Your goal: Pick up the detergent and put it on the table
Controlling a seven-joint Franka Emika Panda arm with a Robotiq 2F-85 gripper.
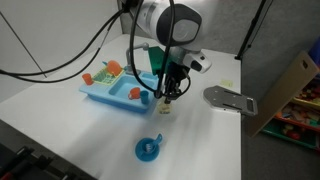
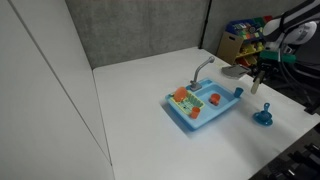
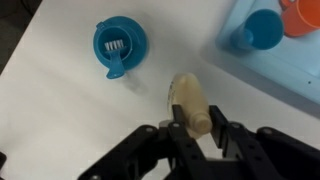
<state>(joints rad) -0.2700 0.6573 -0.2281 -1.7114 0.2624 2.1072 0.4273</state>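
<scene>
The detergent [image 3: 188, 100] is a small cream-yellowish bottle-shaped toy piece. My gripper [image 3: 197, 128] is shut on its end, and it points out from the fingers over the white table [image 3: 60, 120]. Its shadow lies close beside it on the table. In both exterior views the gripper [image 1: 168, 95] [image 2: 257, 82] hangs well above the table [image 1: 60, 120] [image 2: 140, 130], just off the blue toy sink [image 1: 120, 88] [image 2: 200, 105]. The detergent [image 1: 165, 108] shows as a pale speck below the fingers.
A blue round cup-like thing [image 3: 119, 45] [image 1: 148, 149] [image 2: 264, 117] lies on the table near the gripper. The sink holds a blue cup [image 3: 262, 30] and orange pieces [image 3: 305, 15]. A grey flat part [image 1: 230, 98] and a cardboard box [image 1: 295, 85] are beyond.
</scene>
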